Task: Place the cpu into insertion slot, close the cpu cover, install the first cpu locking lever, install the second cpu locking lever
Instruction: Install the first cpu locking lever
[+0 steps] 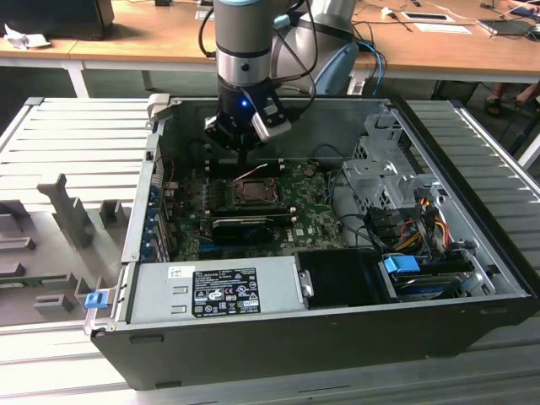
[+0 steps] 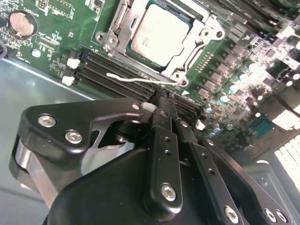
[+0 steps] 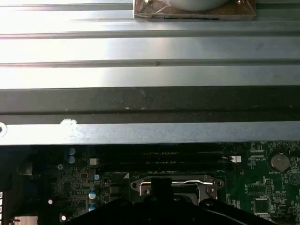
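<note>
The cpu [image 2: 159, 35] lies flat in the insertion slot [image 2: 110, 40] of the green motherboard, its pale metal face up. The silvery cpu cover [image 2: 199, 44] is folded down around it. A thin silvery locking lever [image 2: 133, 79] stands raised at a slant from the socket's corner, its free end over the black memory slots [image 2: 101, 70]. My gripper [image 2: 161, 105] is shut, its black fingertips together just above this lever at the socket's edge. In the exterior view the gripper [image 1: 243, 160] hangs inside the open case over the far side of the socket [image 1: 253, 190]. The first wrist view has the socket [image 3: 173, 185] and lever [image 3: 187, 181] low in the picture.
A long black card [image 1: 245, 226] lies just in front of the socket. The grey power supply [image 1: 215, 287] fills the near side of the case, and a drive cage [image 1: 384, 177] with cables stands at the exterior view's right. The case's metal wall [image 3: 150, 75] rises close behind the memory slots.
</note>
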Controlling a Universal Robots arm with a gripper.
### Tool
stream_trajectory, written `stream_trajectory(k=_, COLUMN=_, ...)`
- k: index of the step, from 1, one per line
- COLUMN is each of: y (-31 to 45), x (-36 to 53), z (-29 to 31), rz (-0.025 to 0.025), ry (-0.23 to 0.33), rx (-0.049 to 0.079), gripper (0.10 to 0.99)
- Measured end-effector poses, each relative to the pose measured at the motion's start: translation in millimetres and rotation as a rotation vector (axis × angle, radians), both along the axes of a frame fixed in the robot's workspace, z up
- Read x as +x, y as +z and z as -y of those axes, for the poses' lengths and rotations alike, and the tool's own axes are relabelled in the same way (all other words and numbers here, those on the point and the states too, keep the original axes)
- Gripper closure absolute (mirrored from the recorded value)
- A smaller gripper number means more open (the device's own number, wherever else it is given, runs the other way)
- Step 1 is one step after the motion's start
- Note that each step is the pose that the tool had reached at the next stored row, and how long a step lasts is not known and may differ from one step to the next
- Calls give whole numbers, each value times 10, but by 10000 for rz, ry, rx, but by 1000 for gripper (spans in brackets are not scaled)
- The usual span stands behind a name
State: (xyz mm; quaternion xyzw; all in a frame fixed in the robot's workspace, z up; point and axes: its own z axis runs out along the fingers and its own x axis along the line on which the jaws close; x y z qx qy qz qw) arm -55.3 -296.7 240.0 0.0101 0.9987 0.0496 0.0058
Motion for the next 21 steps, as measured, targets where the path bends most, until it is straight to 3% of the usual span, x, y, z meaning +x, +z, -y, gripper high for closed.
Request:
stream_trajectory(k=8, y=-141, x=139, z=-37, rz=0, ry=37, rx=-4, gripper=980)
stream_trajectory(k=13, y=-166, x=179, z=-55, rz=-2, ry=277, rx=9, gripper=980)
stream_trajectory(k=14, y=-173, x=224, z=-69, rz=0, ry=327, rx=19, gripper=980)
stream_trajectory(k=21, y=-215, x=326, z=-96, rz=0, ry=150, rx=20, gripper=980)
